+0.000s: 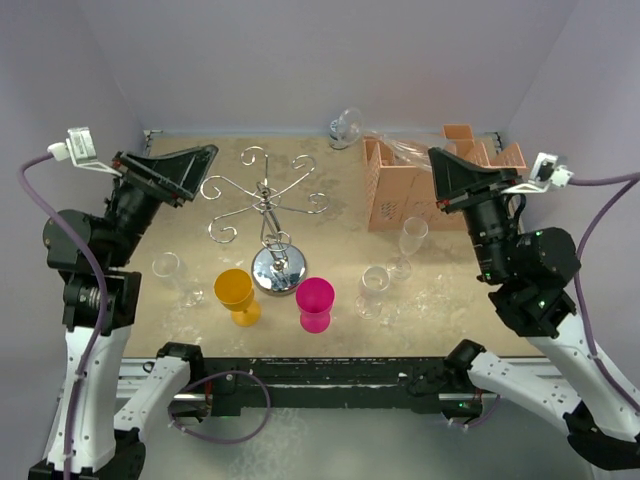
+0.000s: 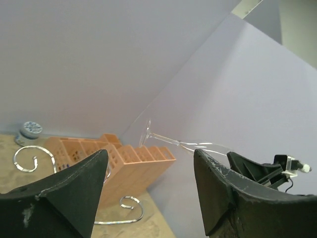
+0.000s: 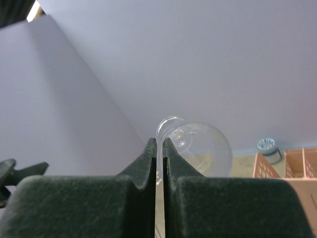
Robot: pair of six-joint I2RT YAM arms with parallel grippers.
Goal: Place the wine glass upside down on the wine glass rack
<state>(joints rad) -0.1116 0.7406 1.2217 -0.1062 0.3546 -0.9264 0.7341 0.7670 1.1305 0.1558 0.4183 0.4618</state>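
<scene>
Glass is hanging in the air at the back right of the table [image 1: 340,225], well apart from the rack. The right gripper [image 3: 159,146] is pinching the wine glass [image 3: 198,146] by its rim, both fingers pressed together on it with barely a sliver between them, and the clear bowl is showing just past the fingertips. From the left arm's side the glass is lying nearer sideways than upright, its round foot sticking out away from the right gripper. It is floating above the orange-pink slotted box [image 1: 395,195], touching nothing else that I can make out. The wine glass rack [image 1: 265,200] is standing near the middle of the table, its mirrored base toward the near edge and its curled arms fanning out, all of them bare. The left gripper [image 2: 149,154] is hovering off the rack's left side, raised above the table, its fingers spread wide with nothing between them. A yellow goblet [image 1: 235,290] and a pink goblet [image 1: 316,298] are sitting just in front of the rack's base, one on each side. Three clear glasses are standing on the table too: one on the left [image 1: 168,268] and two on the right [image 1: 374,282], the farther of the pair near the box.
</scene>
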